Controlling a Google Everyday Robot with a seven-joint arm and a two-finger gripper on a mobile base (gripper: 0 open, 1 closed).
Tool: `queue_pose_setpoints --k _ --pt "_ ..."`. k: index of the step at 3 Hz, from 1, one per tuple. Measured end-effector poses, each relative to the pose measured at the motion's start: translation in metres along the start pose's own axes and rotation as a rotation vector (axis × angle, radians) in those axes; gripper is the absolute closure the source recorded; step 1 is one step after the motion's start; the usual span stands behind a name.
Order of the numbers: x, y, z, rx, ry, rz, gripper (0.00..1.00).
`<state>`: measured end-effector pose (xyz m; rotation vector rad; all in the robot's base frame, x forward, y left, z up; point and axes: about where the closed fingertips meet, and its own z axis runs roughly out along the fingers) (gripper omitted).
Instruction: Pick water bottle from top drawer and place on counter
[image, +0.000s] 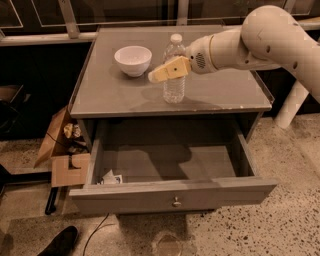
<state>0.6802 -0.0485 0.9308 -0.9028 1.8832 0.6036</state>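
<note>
The water bottle, clear with a white cap, stands upright on the grey counter, right of centre near its front edge. My gripper reaches in from the right at the bottle's mid height. Its pale yellow near finger crosses in front of the bottle and stands slightly off it; the far finger is hidden behind. The jaws look open around the bottle. The top drawer is pulled fully out below the counter, its knob at centre, with only a small crumpled wrapper in its left front corner.
A white bowl sits on the counter left of the bottle. An open cardboard box lies on the floor left of the cabinet. A dark shoe is at the bottom left. A white post stands at the right.
</note>
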Motion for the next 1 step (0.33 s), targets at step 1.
queue_pose_setpoints --k 1 --pt "0.0000 0.0000 0.0000 0.000 0.000 0.000 0.00"
